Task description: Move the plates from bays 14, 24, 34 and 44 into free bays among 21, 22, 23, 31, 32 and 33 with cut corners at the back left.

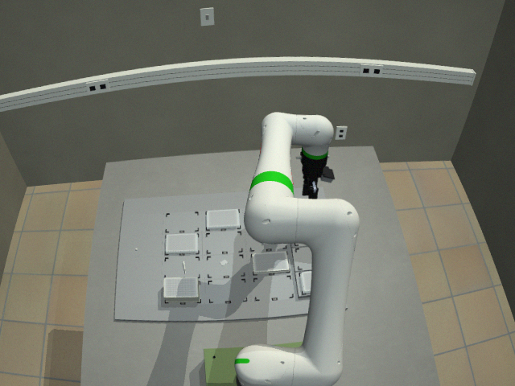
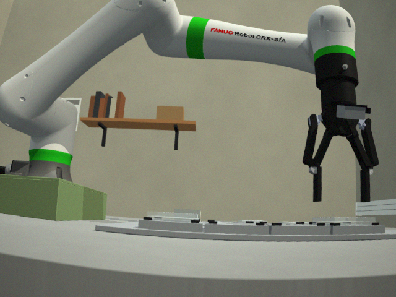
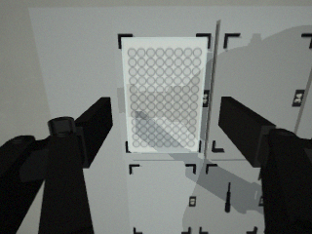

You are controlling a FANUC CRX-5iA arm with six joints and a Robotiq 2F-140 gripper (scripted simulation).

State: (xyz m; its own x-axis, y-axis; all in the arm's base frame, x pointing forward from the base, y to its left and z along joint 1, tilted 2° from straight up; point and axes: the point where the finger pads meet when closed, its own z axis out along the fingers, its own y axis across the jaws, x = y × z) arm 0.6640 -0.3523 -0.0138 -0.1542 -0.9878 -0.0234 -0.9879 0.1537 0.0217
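My gripper (image 1: 311, 195) (image 2: 341, 200) (image 3: 165, 111) is open and empty, high above bay 44, its fingers towards the back and front sides of that bay. A white sealed plate (image 2: 354, 220) (image 3: 163, 73) lies in bay 44 between the corner pieces; the arm hides it in the top view. Another plate (image 1: 306, 282) (image 2: 169, 215) lies in bay 14, partly hidden by the arm. One plate (image 1: 181, 243) lies in bay 31 and one plate (image 1: 270, 262) in bay 23. Bay 34 (image 3: 258, 73) is empty, and bay 24 shows no plate. The cut corners are too small to tell.
A plate (image 1: 223, 219) lies in bay 42 and the taller deep-well block (image 1: 181, 288) in bay 11. Small white items (image 1: 184, 267) (image 1: 224, 262) lie in bays 21 and 22. A dark thin stick (image 3: 228, 197) lies in bay 33. Bay 43 (image 3: 161, 195) is empty.
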